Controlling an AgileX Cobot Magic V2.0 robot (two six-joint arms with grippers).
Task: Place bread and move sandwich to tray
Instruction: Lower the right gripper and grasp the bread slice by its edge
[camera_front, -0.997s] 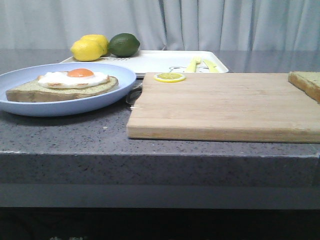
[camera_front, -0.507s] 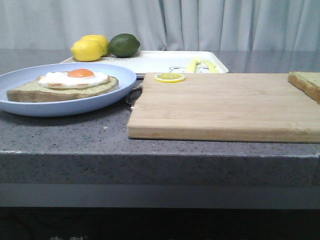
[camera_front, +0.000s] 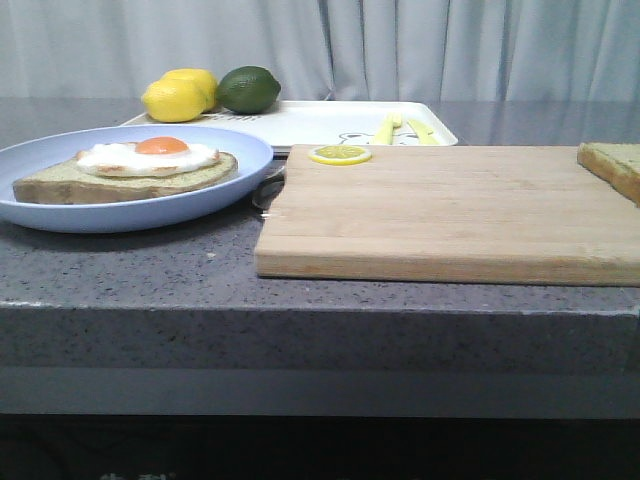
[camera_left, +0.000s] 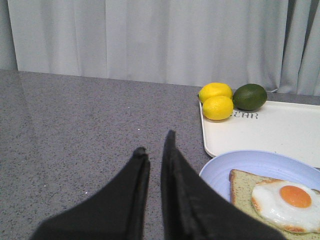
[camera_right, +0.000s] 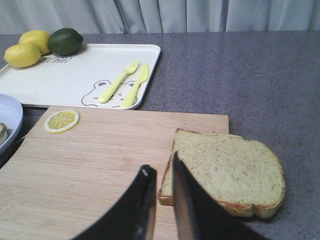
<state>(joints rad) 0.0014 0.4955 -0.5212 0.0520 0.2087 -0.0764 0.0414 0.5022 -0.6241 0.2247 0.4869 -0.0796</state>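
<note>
The bread (camera_right: 227, 170) lies on the right end of the wooden cutting board (camera_right: 90, 165); in the front view it (camera_front: 612, 165) is cut off by the right edge. My right gripper (camera_right: 162, 162) hovers over the board at the bread's near corner, its jaws nearly together and holding nothing. The sandwich (camera_front: 130, 170), one speckled slice with a fried egg on top, rests on the blue plate (camera_front: 240, 150) at the left. My left gripper (camera_left: 156, 142) is slightly open and empty over the counter beside the plate (camera_left: 240, 162). The white tray (camera_front: 320, 120) lies behind. Neither gripper shows in the front view.
Two lemons (camera_front: 175, 98) and a lime (camera_front: 248, 89) sit on the tray's far left corner. A yellow fork and knife (camera_right: 125, 85) lie on its right side. A lemon slice (camera_front: 339, 155) rests on the board's back left corner. The counter's front edge is close.
</note>
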